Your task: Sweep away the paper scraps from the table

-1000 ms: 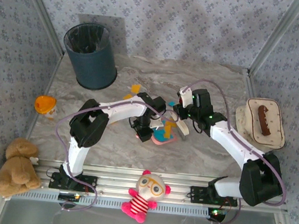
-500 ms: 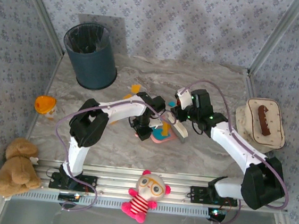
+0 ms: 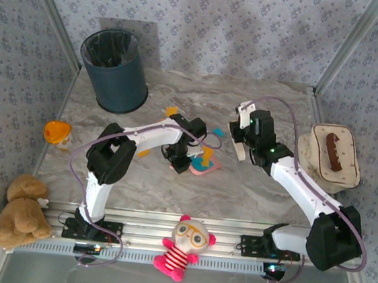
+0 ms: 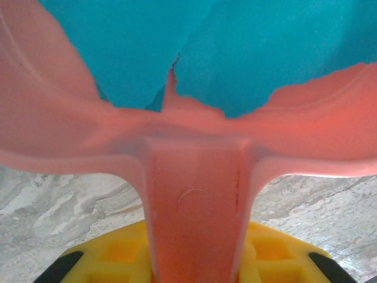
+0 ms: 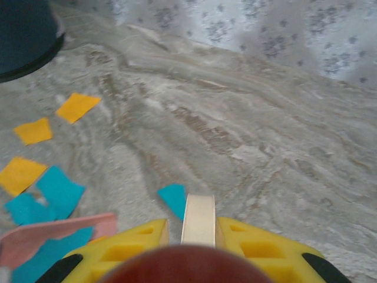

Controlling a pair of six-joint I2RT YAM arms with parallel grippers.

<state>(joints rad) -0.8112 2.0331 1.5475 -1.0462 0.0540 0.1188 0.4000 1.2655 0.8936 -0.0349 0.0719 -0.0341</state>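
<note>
Left tool [image 3: 187,157] clamps pink dustpan [image 4: 194,177], right tool [image 3: 242,137] clamps brush [image 5: 198,215]; bin [image 3: 115,73] and tray [image 3: 307,144] flank the paper scraps [image 5: 78,107].

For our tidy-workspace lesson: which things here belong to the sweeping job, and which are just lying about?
Job: paper scraps, table, dustpan, cream tool, probably bin.
Lying about: teddy, doll, orange cup, tray.
</note>
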